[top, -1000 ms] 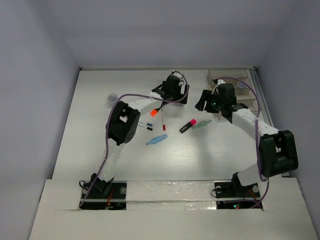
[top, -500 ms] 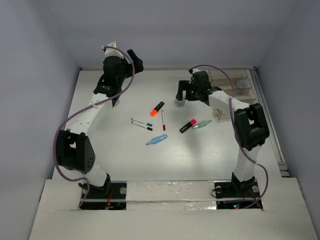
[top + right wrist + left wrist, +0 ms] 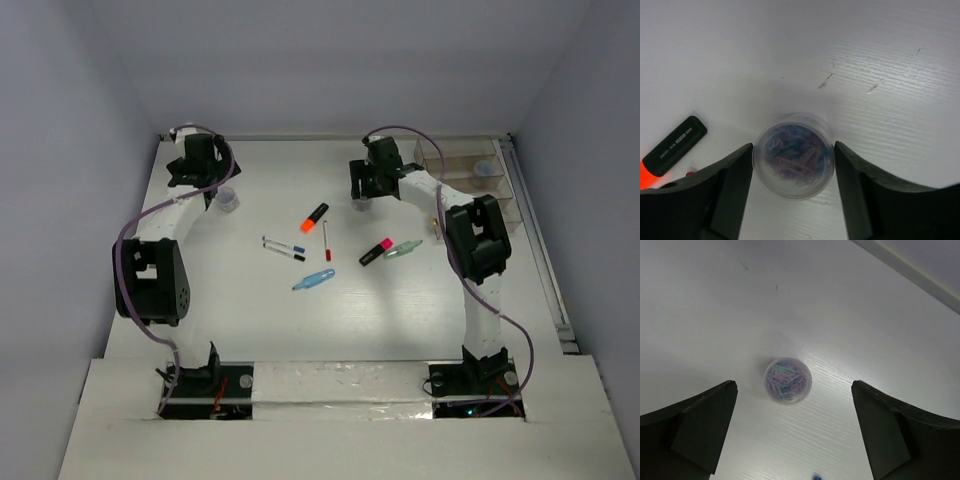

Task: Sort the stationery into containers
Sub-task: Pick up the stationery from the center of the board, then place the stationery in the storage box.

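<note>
I take the clear organiser [image 3: 455,160] as my marker. Just to its left, my right gripper [image 3: 792,147] has its fingers [image 3: 730,190] pressed against both sides of the gripped pot [image 3: 793,155], which stands on the table [image 3: 250,320] with coloured paper clips inside. The orange-black highlighter [image 3: 314,216] lies a little further left of the organiser and nearer me. Well to the organiser's left, my left gripper [image 3: 792,390] hangs with its jaws spread wide above the loose pot [image 3: 787,380], which shows between the fingers, apart from both. A stowed pot [image 3: 484,168] sits inside the organiser, though I cannot tell which tier. Left of the organiser and closer to me lie the pale green highlighter [image 3: 403,248], the pink-black highlighter [image 3: 376,251], the red-capped pen [image 3: 326,240], the blue and black capped pens [image 3: 283,247] and the light blue highlighter [image 3: 313,280]
</note>
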Available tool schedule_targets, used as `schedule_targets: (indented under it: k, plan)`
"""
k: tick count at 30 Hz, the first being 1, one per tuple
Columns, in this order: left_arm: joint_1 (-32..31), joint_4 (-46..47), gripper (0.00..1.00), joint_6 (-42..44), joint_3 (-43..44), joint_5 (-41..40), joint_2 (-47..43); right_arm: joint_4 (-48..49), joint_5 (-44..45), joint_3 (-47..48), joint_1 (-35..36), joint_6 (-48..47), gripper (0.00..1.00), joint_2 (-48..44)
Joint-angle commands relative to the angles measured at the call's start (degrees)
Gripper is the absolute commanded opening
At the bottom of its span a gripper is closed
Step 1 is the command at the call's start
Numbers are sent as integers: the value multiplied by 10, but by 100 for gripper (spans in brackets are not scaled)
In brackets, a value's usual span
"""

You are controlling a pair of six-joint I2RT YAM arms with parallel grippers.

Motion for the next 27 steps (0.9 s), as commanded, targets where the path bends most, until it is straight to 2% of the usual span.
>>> schedule_targets:
  k: [1,7,13,16,20,21,24,27]
  plan:
    - [0,-56,99,57,67,-34,28,-22,39,33,9,-24,64,2]
    - [5,-100,99,107,99,-15,79,-53,52,64,9,-33,43,9]
    - [5,-88,99,104,96,21,115,-45,96,67,9,-33,42,-41]
    - [5,-75,99,107,82,32,116,-59,106,80,-20,-32,41,-71]
    - [5,-65,99,103,75,35,117,-52,96,53,-96,-15,42,-124]
    - [5,-64,99,102,73,30,118,-46,89,44,-138,3,42,-146]
    - [11,-59,99,97,71,35,123,-22,39,5,-200,34,42,-172]
    - [11,-52,99,91,70,48,132,0,34,-19,-268,64,42,-187]
